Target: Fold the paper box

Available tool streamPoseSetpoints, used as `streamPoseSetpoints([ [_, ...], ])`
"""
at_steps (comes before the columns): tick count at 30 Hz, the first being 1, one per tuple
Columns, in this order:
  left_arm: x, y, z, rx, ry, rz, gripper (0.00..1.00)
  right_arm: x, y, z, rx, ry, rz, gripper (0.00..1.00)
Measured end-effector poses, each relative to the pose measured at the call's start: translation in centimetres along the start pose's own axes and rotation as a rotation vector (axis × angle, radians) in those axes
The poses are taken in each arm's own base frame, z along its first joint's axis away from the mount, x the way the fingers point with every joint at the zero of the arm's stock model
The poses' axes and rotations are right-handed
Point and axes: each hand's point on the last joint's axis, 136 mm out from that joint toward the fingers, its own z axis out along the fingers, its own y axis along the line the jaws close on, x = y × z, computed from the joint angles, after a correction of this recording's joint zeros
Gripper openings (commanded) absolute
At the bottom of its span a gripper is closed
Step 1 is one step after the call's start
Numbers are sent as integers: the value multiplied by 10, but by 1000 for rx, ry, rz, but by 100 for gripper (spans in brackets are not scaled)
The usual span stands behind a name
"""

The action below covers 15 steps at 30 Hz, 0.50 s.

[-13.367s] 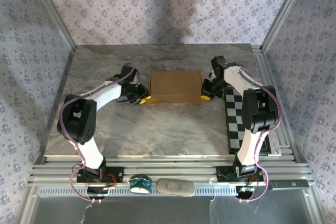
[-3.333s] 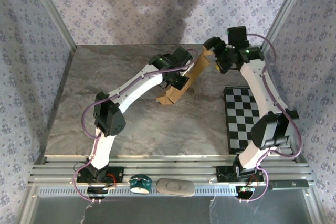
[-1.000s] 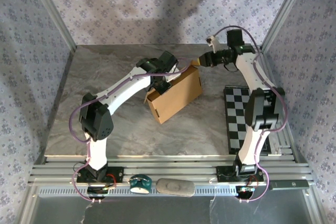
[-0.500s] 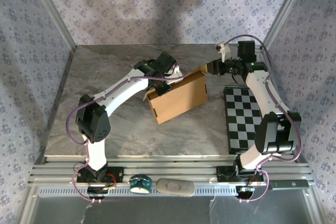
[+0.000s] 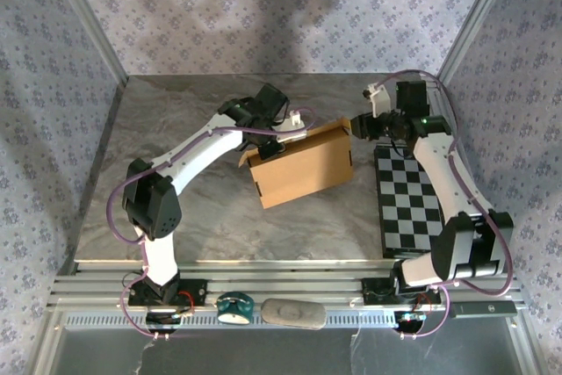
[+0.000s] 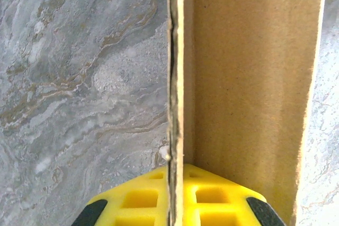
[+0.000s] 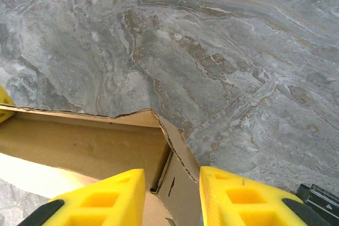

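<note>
— On the grey marble table [image 5: 176, 208], what's the biggest thing?

— That would be the paper box [image 5: 303, 169], plain tan cardboard. It sits a little right of the middle and is turned askew, so its right end is farther from the arm bases than its left. Whether it rests flat or is lifted a touch, I cannot tell.

— And next to it?

— Just beside its right end lies the black-and-white checkered board [image 5: 408, 199], along the table's right edge.

— How does the left gripper [image 5: 274, 148] stand?

— It is clamped on the box at the far left corner. In its wrist view the yellow fingers [image 6: 140, 200] press a thin cardboard wall from both sides, with the wall's edge running straight up between them.

— And the right gripper [image 5: 353, 126]?

— That one is at the far right corner, jaws apart. Its wrist view has the yellow fingers [image 7: 114, 191] astride the corner, where the torn-looking rim bends. The cardboard stands between them, with a dark gap on one side.
</note>
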Motion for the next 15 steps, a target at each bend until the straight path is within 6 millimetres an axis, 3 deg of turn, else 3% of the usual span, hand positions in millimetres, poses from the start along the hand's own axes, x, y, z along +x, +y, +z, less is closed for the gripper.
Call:
streamPoseSetpoints([
  [6,-2,-4,0,23,-15,20,0,3,7,4,-46,8,-4,22],
  [15,-1,-4,0,26,-8,22,0,9,11,15,-74,38,1,18],
])
